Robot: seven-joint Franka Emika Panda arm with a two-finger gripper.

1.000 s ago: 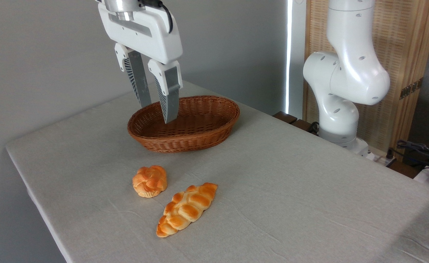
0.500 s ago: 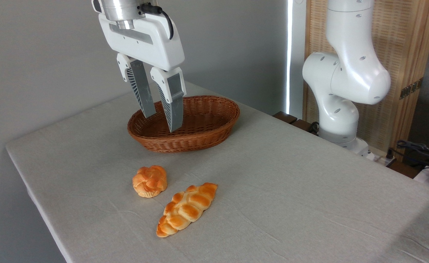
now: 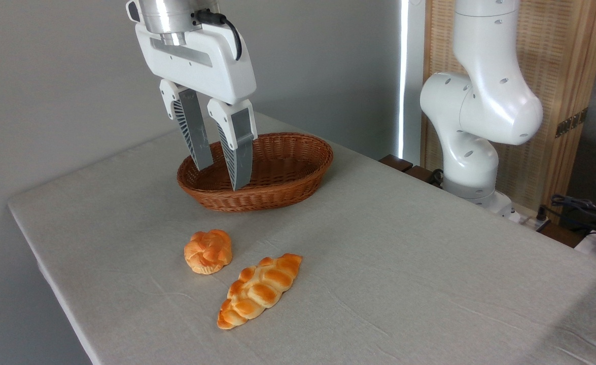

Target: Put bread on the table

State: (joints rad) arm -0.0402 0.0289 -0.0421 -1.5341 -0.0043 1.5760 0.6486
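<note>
Bread point(image 3: 259, 291), a long braided loaf, lies on the table point(image 3: 404, 263) near the front edge, a round bun point(image 3: 208, 251) just beside it. Behind them, the empty gripper point(image 3: 221, 172), fingers apart, has dipped lower over the wicker basket point(image 3: 277, 190) within the last second; the placing is not yet done

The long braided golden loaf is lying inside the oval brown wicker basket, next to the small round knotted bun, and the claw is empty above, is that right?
Not quite. The camera view shows the long braided golden loaf lying on the grey-beige cloth-covered table, not inside the oval brown wicker basket, which looks empty. It does lie next to the small round knotted bun, and the claw is empty above.
</note>
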